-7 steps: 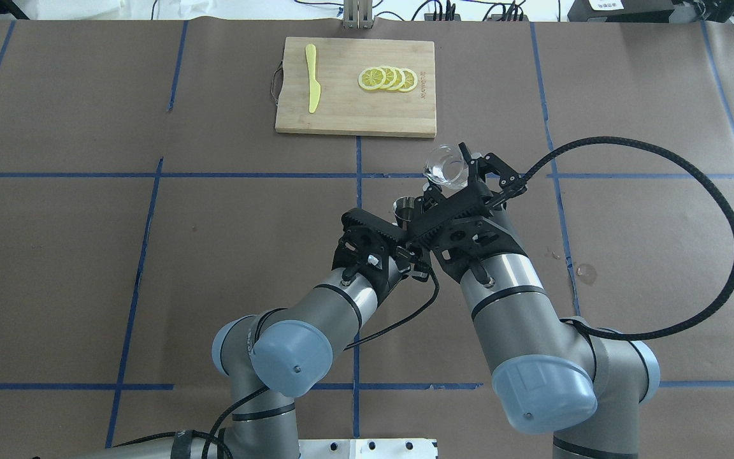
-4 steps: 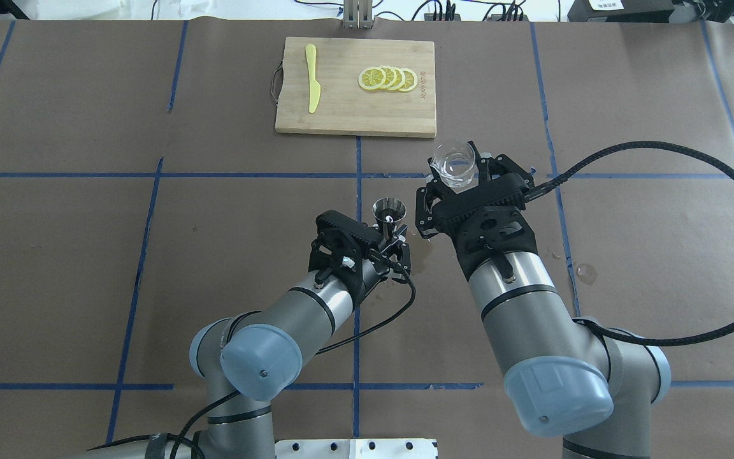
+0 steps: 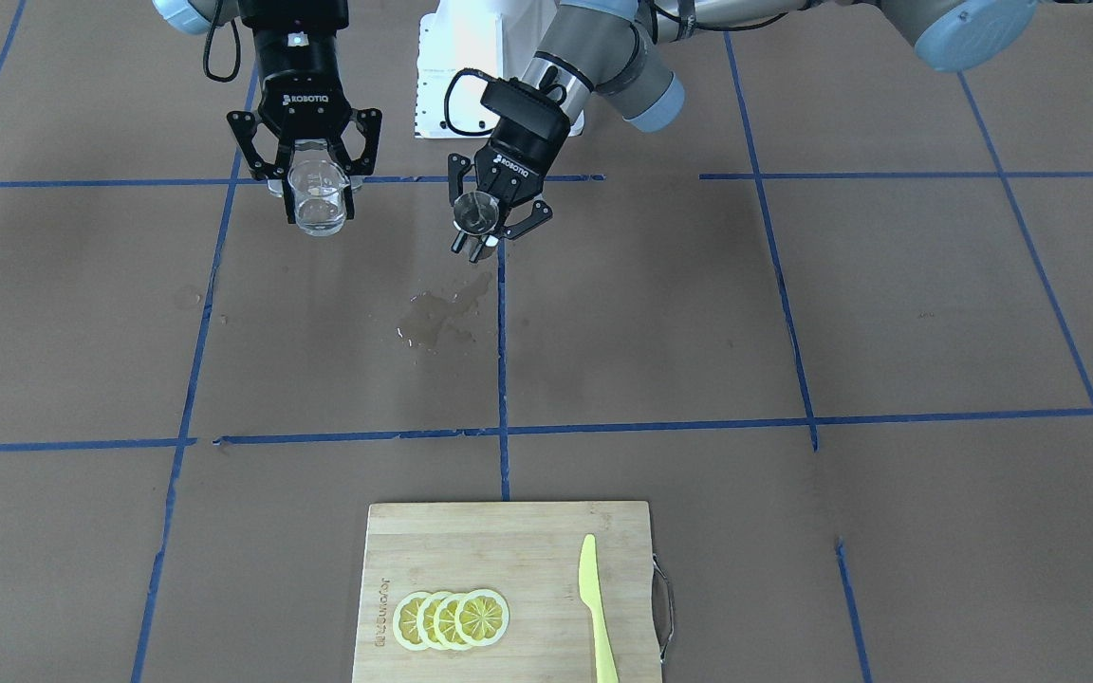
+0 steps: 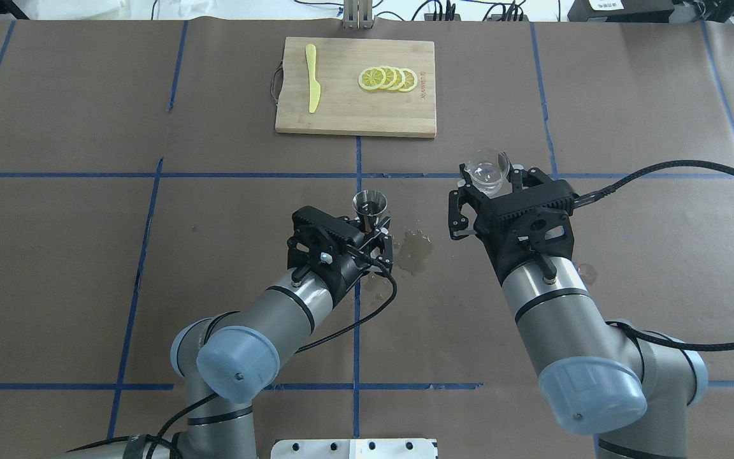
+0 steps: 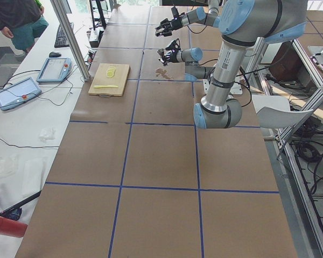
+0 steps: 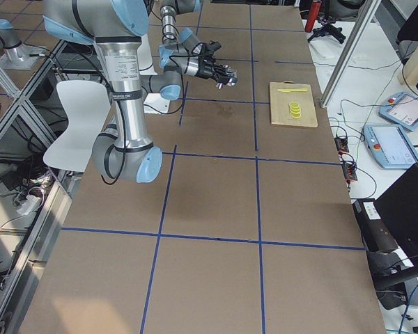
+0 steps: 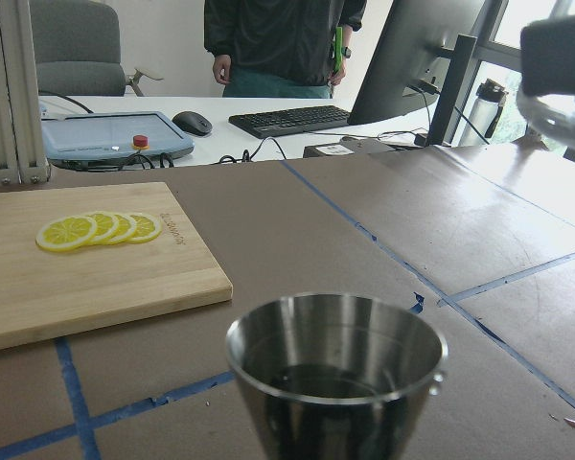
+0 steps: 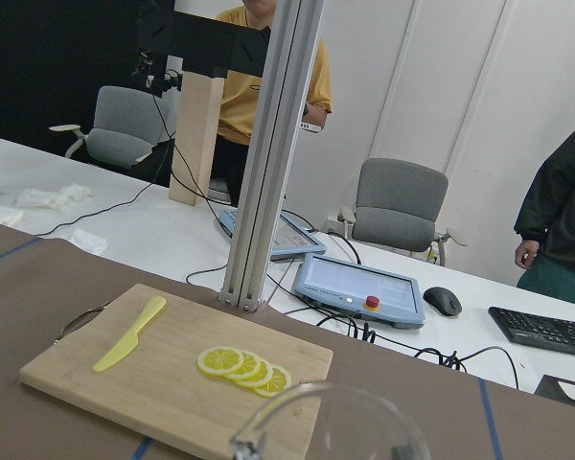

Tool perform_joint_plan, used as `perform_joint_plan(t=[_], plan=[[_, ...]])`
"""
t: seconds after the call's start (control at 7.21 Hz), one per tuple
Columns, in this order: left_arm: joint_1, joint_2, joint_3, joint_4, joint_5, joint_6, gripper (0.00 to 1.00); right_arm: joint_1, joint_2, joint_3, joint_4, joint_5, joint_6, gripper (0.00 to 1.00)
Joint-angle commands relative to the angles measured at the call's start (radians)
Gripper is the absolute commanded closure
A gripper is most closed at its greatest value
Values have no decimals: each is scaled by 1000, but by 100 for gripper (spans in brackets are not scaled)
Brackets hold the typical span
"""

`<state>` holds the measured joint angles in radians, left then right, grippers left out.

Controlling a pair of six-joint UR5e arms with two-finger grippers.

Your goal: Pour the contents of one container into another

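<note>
My right gripper [image 4: 491,191] [image 3: 317,204] is shut on the clear glass cup [image 4: 487,170] [image 3: 319,196], held upright above the table; its rim [image 8: 331,422] fills the bottom of the right wrist view. My left gripper [image 4: 376,231] [image 3: 485,228] is shut on the steel jigger [image 4: 368,207] [image 3: 475,213], also upright and lifted. Dark liquid shows inside the jigger [image 7: 335,374] in the left wrist view. The two containers are apart, the cup to the right of the jigger in the overhead view.
A wet spill [image 4: 413,248] [image 3: 442,313] marks the brown paper between the arms. A wooden cutting board [image 4: 341,108] with lemon slices [image 4: 387,78] and a yellow knife [image 4: 311,78] lies at the far side. A small wet spot [image 4: 585,273] sits by the right arm.
The two arms have drawn apart: the right one swung right and set the tilted cup upright, the left one moved left with the jigger. The spill came into sight.
</note>
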<state>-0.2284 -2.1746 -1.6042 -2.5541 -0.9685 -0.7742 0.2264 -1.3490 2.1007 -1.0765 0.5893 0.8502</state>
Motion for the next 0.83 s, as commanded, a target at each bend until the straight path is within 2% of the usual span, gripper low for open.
perform_joint_plan(t=[0.0,0.28,0.55,0.69], plan=[[-8,41,-28,-27,65,-2,100,20,-63,1,0,23,82,100],[-25,82,-43,-49,82,-4,100,59,-151,-1,0,67,220,100],[-28,137,-63,-76,148,-35,100,80,-241,-1,0,76,228,100],[-38,174,-63,-95,151,-86,100,105,-271,-1,0,107,249,100]])
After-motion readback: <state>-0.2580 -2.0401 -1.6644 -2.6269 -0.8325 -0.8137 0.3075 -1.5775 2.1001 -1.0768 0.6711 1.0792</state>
